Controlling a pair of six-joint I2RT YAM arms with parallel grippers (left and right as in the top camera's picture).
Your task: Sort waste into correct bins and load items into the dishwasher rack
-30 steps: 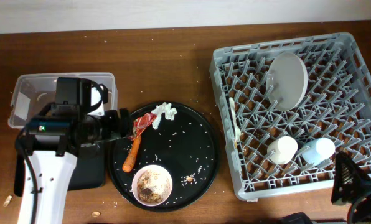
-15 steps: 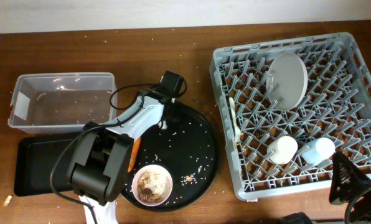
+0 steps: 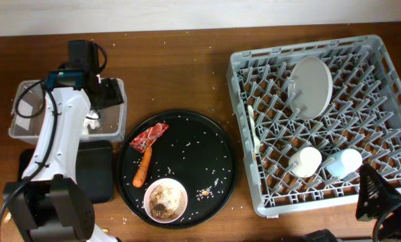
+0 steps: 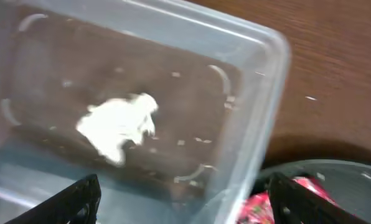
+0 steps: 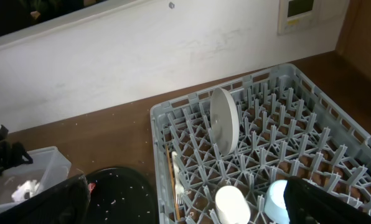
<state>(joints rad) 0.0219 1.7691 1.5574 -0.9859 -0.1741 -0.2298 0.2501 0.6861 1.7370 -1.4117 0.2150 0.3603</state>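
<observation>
My left gripper [image 3: 108,94] hovers open and empty over the right end of the clear tub [image 3: 25,101]; its fingers frame the left wrist view [image 4: 185,205]. Crumpled white tissue [image 4: 117,124] lies inside the tub [image 4: 260,93]. The red wrapper [image 3: 149,136], the carrot stick [image 3: 143,168] and the small bowl of food scraps [image 3: 165,199] sit on the round black tray [image 3: 214,154]. The grey rack [image 3: 382,121] holds the plate [image 3: 310,86], white cup [image 3: 306,161], blue cup [image 3: 344,161] and fork [image 3: 254,131]. My right gripper [image 5: 185,211] is open and empty by the rack's near right corner.
The shallow black tray [image 3: 96,175] lies in front of the tub, partly under my left arm. Rice grains are scattered over the round tray. A wall runs along the table's far edge. In the right wrist view the rack [image 5: 266,124] fills the middle.
My left arm swung from the round tray to the tub. The white tissue is gone from the round tray and now lies in the tub. The right arm has not moved.
</observation>
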